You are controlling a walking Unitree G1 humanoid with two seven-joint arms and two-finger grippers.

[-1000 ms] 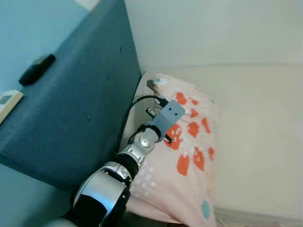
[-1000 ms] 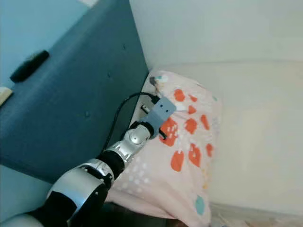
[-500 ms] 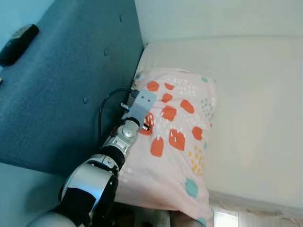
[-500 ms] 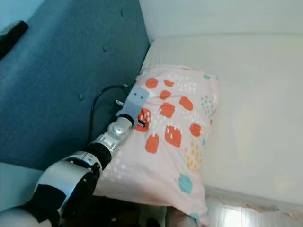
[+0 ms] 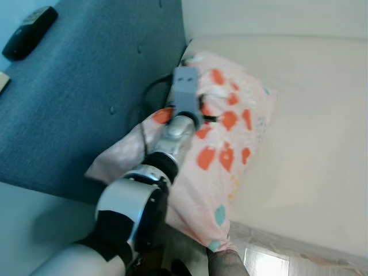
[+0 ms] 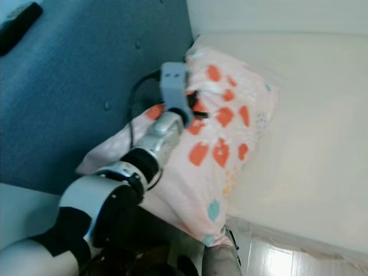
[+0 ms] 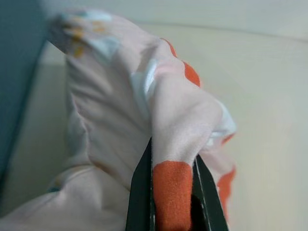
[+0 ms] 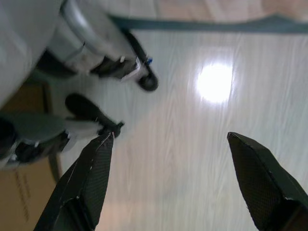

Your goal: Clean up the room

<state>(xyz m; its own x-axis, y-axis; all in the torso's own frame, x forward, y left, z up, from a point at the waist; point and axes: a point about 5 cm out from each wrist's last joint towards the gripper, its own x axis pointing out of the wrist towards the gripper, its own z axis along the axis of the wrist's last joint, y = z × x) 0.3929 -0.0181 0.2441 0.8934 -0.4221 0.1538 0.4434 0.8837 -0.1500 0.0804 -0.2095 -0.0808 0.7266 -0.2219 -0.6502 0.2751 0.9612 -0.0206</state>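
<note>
The left gripper (image 7: pixel 171 192) was clamped on a fold of the pillow (image 5: pixel 230 126), its two black fingers (image 7: pixel 140 192) pinching an orange patch of the cover between them. The pillow lay at the head of the bed (image 5: pixel 310 115), against the blue headboard (image 5: pixel 86 98). Half a second before, it had lain flat beside the headboard with the left arm resting along its edge; now its near corner was gathered and pulled up off the mattress, bunching toward the headboard, and the arm reached farther across it. Part of that shift was the camera's own, since the whole scene had swung. The lifted corner suggested the grip had taken and the pillow was being dragged or raised for straightening, so the tidying of the bed seemed under way rather than finished. The right gripper (image 8: pixel 173 183) hung idle over the wooden floor (image 8: pixel 192 120), fingers spread wide and holding nothing. A dark remote (image 5: pixel 29 33) lay on top of the headboard, well away from the pillow.
</note>
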